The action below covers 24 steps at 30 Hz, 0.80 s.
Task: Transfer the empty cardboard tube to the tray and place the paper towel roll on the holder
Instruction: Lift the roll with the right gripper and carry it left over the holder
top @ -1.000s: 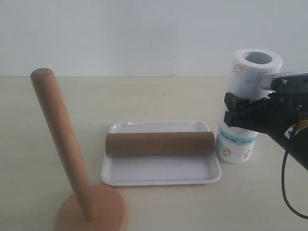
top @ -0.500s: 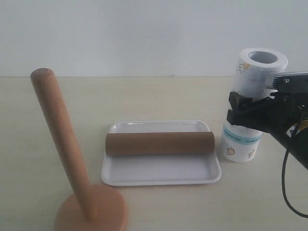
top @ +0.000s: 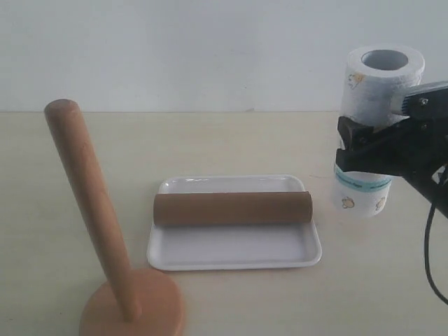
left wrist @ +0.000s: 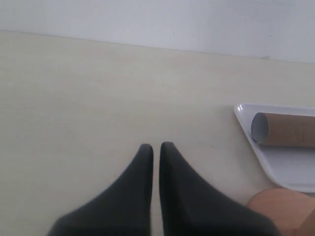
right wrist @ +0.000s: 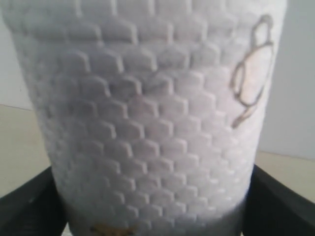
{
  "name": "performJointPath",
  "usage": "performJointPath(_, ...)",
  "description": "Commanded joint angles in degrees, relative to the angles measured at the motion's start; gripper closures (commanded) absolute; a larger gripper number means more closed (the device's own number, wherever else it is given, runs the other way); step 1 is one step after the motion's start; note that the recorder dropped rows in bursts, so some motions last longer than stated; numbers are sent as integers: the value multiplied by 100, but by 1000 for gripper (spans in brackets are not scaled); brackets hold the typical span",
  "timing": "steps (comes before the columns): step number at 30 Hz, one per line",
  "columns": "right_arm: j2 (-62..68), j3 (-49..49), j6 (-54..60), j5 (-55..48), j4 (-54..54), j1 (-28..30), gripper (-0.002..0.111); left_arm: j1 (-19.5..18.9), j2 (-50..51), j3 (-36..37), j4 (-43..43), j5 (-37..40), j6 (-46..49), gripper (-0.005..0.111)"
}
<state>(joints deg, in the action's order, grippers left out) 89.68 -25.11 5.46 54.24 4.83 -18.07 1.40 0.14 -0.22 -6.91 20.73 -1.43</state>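
The empty cardboard tube lies across the white tray at the table's middle; its hollow end also shows in the left wrist view. The wooden holder stands bare at front left on its round base. Off to the right, the paper towel roll hangs upright above the table, my right gripper shut on its middle. Its embossed side fills the right wrist view. My left gripper is shut over bare table and holds nothing.
A pale wall runs behind the table. The holder's base and the tray's corner lie well ahead and to the right of my left gripper. A black cable hangs under the right arm.
The right gripper has lifted the paper towel roll off the table and carried it slightly right. Nothing else has moved.
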Motion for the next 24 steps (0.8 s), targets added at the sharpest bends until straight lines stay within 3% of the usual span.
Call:
performJointPath(1, -503, -25, 45, 68, -9, 7, 108, -21, -14, 22, 33, 5, -41, 103)
performJointPath(7, -1263, -67, 171, -47, -20, 7, 108, -21, -14, 22, 33, 5, -41, 103)
performJointPath(14, -2412, -1083, 171, -2386, -248, 7, 108, -21, -14, 22, 33, 5, -41, 103)
performJointPath(19, -3016, -1933, 55, -3542, -282, -23, 108, -21, -14, 22, 33, 5, -41, 103)
performJointPath(24, -3374, -2646, 68, -4321, -389, -433, 108, -21, -14, 22, 33, 5, -41, 103)
